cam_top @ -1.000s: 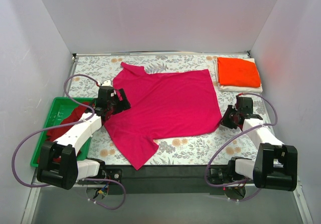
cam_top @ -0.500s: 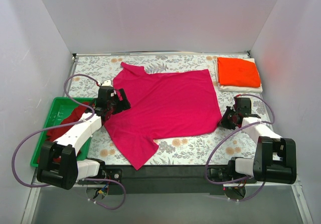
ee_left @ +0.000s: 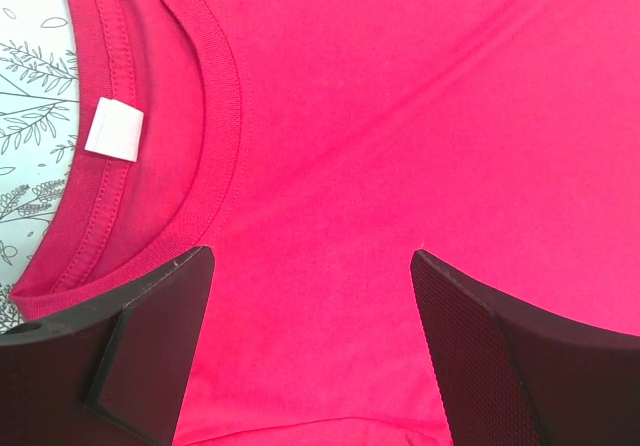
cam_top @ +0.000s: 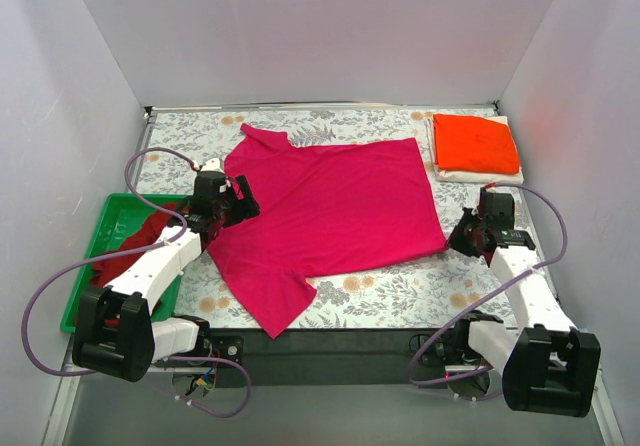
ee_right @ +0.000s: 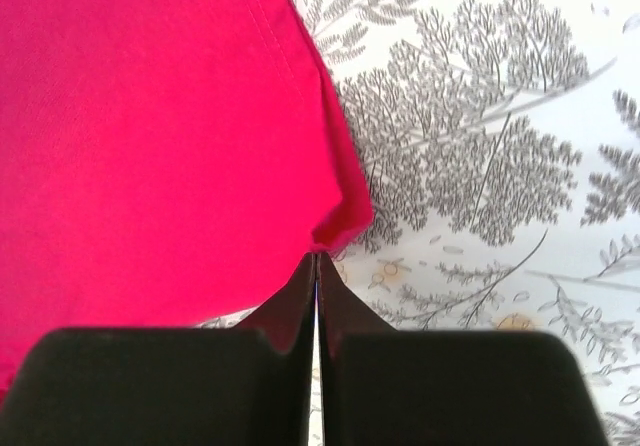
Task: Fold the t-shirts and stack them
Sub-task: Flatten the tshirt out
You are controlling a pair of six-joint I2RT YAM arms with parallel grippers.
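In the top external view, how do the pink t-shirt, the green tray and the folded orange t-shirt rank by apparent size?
Largest to smallest:
1. pink t-shirt, by far
2. green tray, though partly covered
3. folded orange t-shirt

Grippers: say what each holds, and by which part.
Right gripper pinches the pink tee by a hem corner. Left gripper is open over the collar, holding nothing.

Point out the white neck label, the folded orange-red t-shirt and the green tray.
small white fabric neck label (ee_left: 113, 130), left wrist view, its middle
folded orange-red cotton t-shirt (cam_top: 474, 143), top external view, its upper face
green plastic tray (cam_top: 120, 216), top external view, bare far floor
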